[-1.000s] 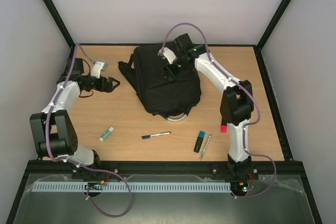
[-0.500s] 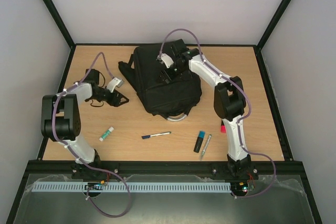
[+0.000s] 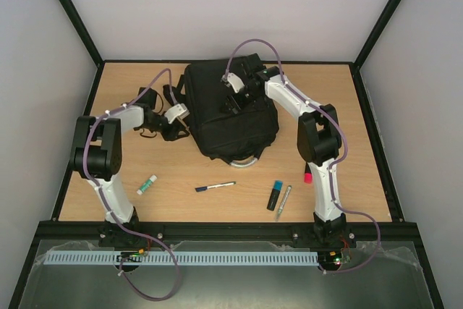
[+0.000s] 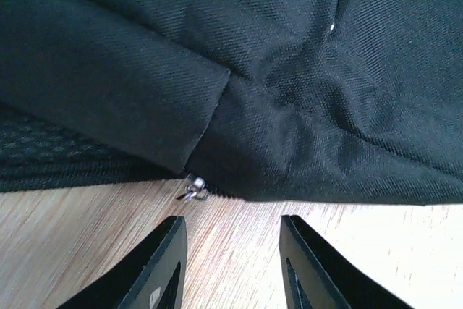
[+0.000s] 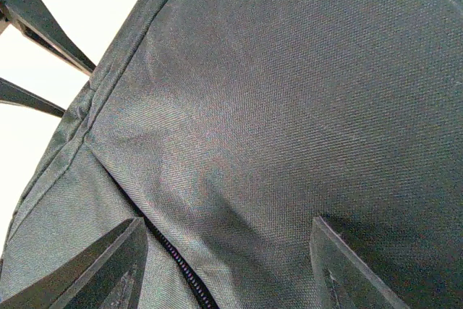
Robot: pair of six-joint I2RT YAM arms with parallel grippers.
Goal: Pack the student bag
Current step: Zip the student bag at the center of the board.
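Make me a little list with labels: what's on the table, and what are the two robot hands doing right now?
Bag: black student bag, lying flat at the back of the table
Left gripper: open, low by the bag's left edge, nothing between its jaws
Right gripper: open, right over the bag's top
Outside the bag: white stick with green cap, pen, blue highlighter, silver pen

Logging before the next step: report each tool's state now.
Left tool: open, nothing in it, at the edge of the student bag.
Right tool: open over the bag's fabric, nothing gripped.
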